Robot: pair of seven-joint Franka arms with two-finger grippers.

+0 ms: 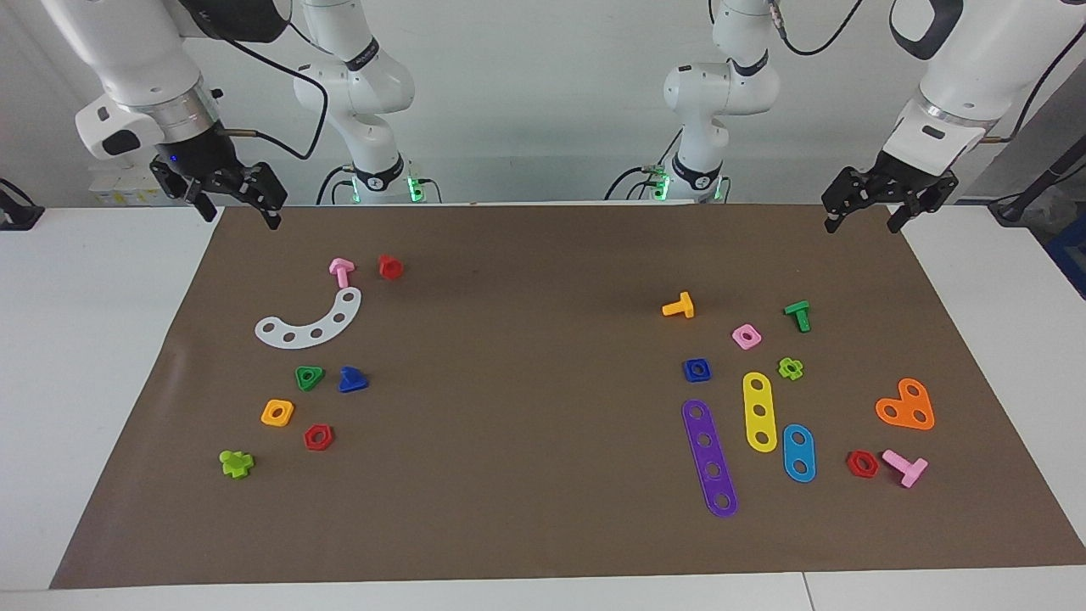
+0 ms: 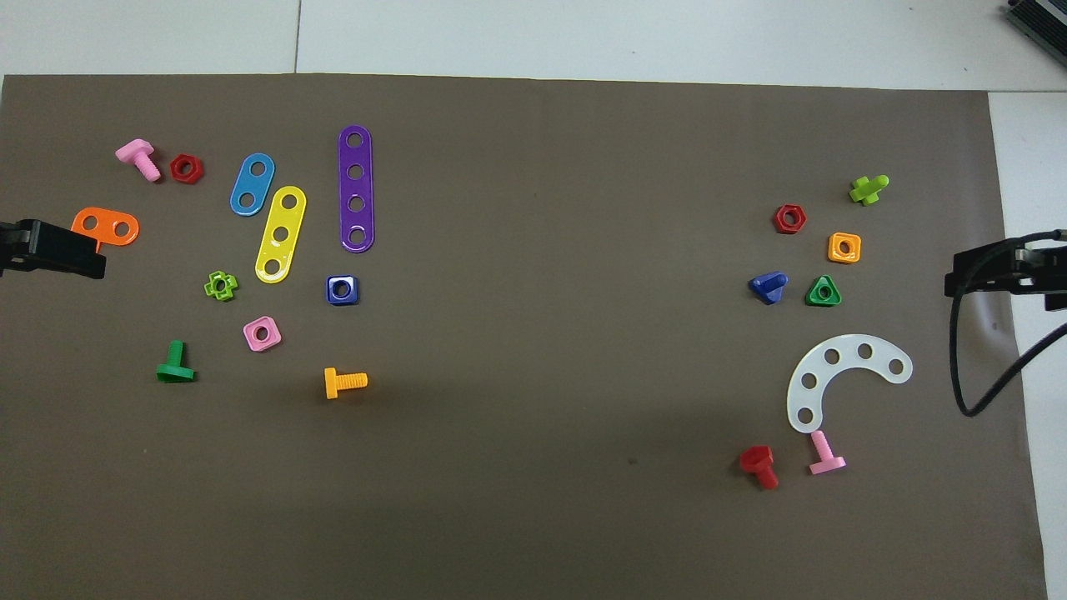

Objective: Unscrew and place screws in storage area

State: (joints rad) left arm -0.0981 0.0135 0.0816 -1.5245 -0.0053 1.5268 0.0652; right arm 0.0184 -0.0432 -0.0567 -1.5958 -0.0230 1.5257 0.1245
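Observation:
The dark blue bolt with a triangular head (image 1: 352,379) lies loose on the brown paper mat (image 1: 526,339), beside a green triangular nut (image 1: 309,377), toward the right arm's end. It also shows in the overhead view (image 2: 768,286), beside the same nut (image 2: 824,292). The mat (image 2: 542,333) carries no marked storage area. My right gripper (image 1: 242,219) hangs open and empty over the middle of the mat's side edge, well apart from the bolt. My left gripper (image 1: 861,227) hangs open and empty over the middle of the opposite side edge. Both show at the edges of the overhead view, left gripper at the left, right gripper (image 2: 992,275) at the right.
Near the blue bolt lie a white curved strip (image 1: 312,322), pink (image 1: 341,271) and red (image 1: 389,266) bolts, and orange (image 1: 277,412) and red (image 1: 318,437) nuts. Toward the left arm's end lie a dark blue square nut (image 1: 696,369), coloured strips (image 1: 709,458) and more bolts.

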